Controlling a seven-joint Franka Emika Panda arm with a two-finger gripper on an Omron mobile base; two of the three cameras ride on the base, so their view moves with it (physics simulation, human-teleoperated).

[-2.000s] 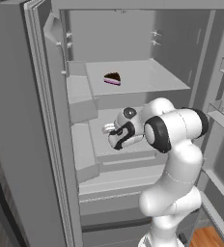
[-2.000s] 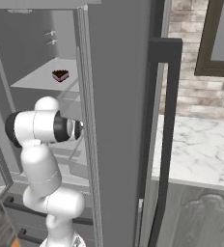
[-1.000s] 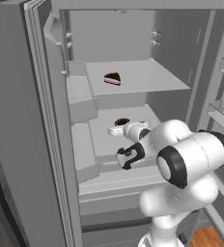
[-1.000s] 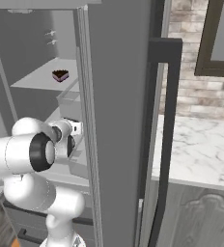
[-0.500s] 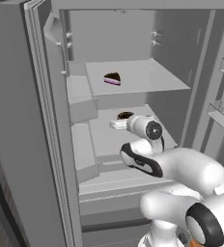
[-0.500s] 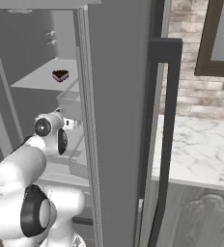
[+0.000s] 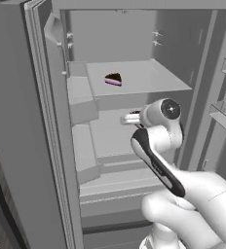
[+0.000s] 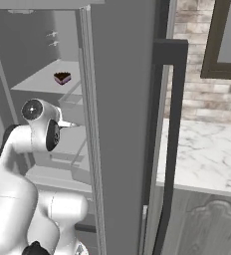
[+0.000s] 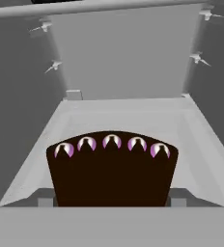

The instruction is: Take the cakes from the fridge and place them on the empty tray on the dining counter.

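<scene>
While one cake (image 7: 113,79) waits on the upper fridge (image 7: 134,44) shelf, I hold the jaws closed on the second cake (image 9: 112,169), lifted off the lower shelf.

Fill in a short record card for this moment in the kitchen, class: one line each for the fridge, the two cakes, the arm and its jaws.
fridge: door open, pale grey inside, shelves showing
upper cake: dark wedge lying on the upper shelf, untouched
lower cake: dark wedge with a row of pinkish dots along its far edge, lifted off the lower shelf, close in front of the hand camera
arm: reaching into the fridge at the lower shelf
jaws: closed, holding the lower cake
task stage: lower cake lifted, upper cake not yet
</scene>
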